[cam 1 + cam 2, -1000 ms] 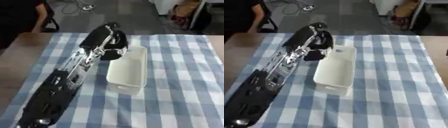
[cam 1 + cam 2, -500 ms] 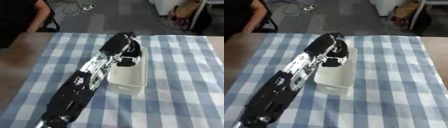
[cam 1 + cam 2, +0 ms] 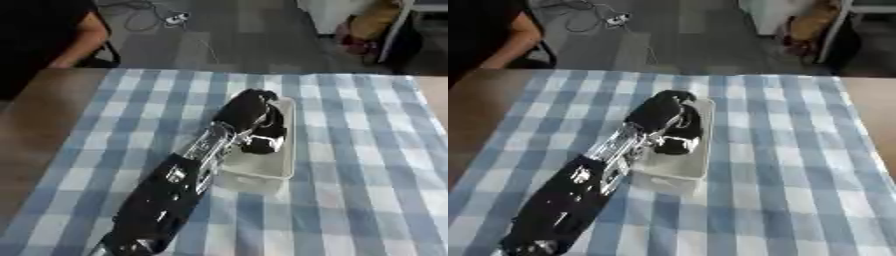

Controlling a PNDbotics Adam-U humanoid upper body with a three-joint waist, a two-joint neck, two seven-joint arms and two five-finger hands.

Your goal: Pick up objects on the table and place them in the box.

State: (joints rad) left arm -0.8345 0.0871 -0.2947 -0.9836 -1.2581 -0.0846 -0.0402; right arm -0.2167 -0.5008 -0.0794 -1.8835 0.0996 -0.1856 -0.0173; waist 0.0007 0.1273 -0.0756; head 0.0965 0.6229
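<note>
Centrally, the left hand (image 3: 249, 112), glossy black with silver joints, hangs over the white rectangular box (image 3: 282, 157), its fingers curled down around a dark object (image 3: 262, 144) of unclear shape held just inside the smooth, rounded plastic rim. The box sits mid-frame on a blue-and-white checked cloth (image 3: 367, 165) covering a brown table (image 3: 35, 130).

A long white rectangular plastic box (image 3: 269, 172) lies lengthwise on the blue-and-white checked tablecloth, a dark object (image 3: 677, 145) over its opening.
</note>
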